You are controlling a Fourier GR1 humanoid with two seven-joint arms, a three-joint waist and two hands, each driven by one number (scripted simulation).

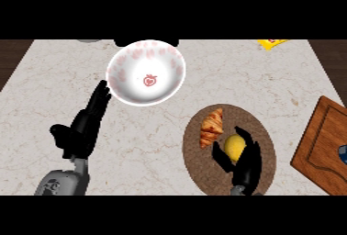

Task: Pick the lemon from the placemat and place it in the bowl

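Note:
A yellow lemon (234, 145) lies on the brown oval placemat (262, 133), right of centre. My right hand (244, 167) is at the lemon, with fingers up its right side and the thumb at its lower left, curled round it. A croissant (212, 127) lies on the placemat just left of the lemon. The white bowl (146, 72) with red strawberry prints stands at the upper middle of the counter. My left hand (82, 128) is open at the left, fingers straight and pointing up toward the bowl's left rim.
A wooden cutting board (325, 147) lies at the right edge with a blue object (342, 153) on it. A yellow packet (272, 43) lies at the counter's far edge. A dark object sits behind the bowl.

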